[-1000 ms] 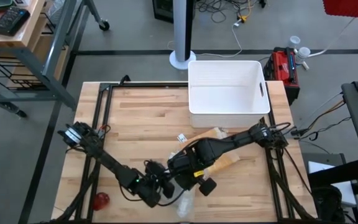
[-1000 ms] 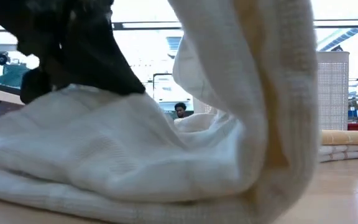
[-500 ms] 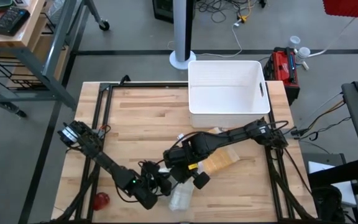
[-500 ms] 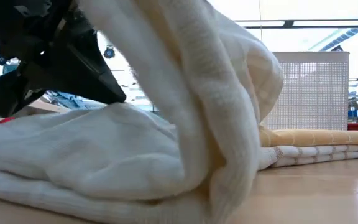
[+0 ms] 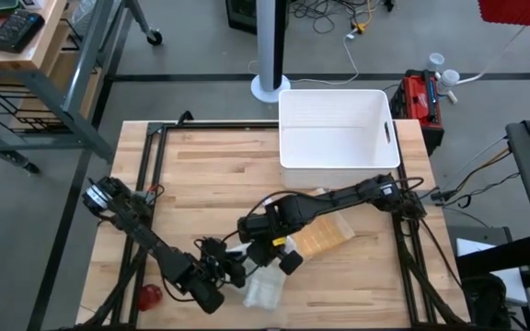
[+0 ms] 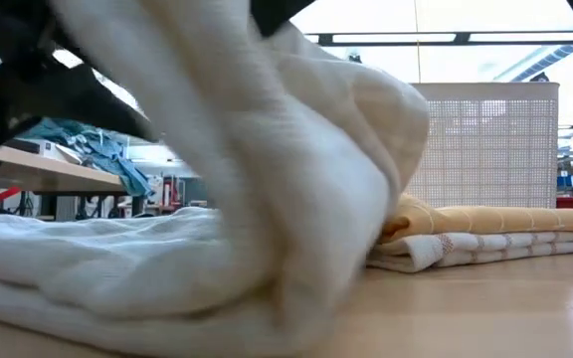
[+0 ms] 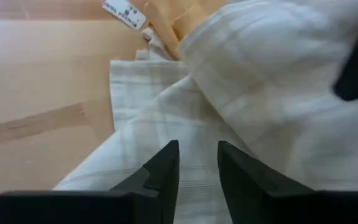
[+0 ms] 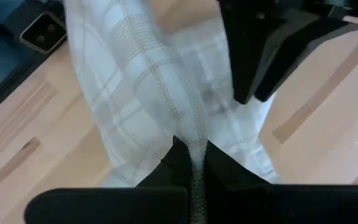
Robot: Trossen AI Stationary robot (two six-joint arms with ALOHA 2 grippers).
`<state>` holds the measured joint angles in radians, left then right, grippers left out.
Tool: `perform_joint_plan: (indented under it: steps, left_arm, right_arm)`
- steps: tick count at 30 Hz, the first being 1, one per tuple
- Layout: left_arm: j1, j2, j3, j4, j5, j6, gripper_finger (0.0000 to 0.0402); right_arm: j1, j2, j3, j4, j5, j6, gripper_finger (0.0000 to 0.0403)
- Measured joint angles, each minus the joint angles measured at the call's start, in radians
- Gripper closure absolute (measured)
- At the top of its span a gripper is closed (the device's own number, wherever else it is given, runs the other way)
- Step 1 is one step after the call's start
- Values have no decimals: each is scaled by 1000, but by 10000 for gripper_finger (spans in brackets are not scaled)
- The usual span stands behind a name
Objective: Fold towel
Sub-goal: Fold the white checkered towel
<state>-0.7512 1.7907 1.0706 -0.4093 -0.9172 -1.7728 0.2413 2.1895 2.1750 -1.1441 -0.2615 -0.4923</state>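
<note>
Releasing: left end effector has just parted its fingers over the white towel on the bench; right end effector stays clenched on its fold, so folding continues.

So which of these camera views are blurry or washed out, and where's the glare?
Low view: the white towel close to the lens is smeared, and the bright ceiling behind it is washed out. Right wrist view: the towel fold is soft while the dark fingers near the lens read clearly. High view: evenly lit and sharp, no glare on the table.
</note>
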Motion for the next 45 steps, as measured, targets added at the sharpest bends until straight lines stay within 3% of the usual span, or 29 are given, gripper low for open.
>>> perform_joint_plan:
  steps: [5,12,25,30,36,42,45]
  left_arm:
    - [-39,-53,0,-60,-26,-36,312]
    - [-104,-95,12,-73,-153,-40,337]
    - [-124,-113,31,-87,-158,25,364]
    - [-67,-78,-9,-91,7,-22,364]
    - [47,17,-25,-121,295,-47,364]
    - [79,53,-24,-175,331,-56,365]
    - [60,20,-21,-250,329,-78,365]
  right_arm:
    - [-26,6,0,65,0,-11,401]
    - [-80,99,-1,115,0,-24,401]
    - [-163,172,-14,272,-4,-52,384]
    - [-158,171,-10,273,25,-55,327]
    - [-157,166,-10,266,242,-27,255]
    - [-164,122,-10,166,255,12,226]
    - [-183,104,-10,68,177,36,229]
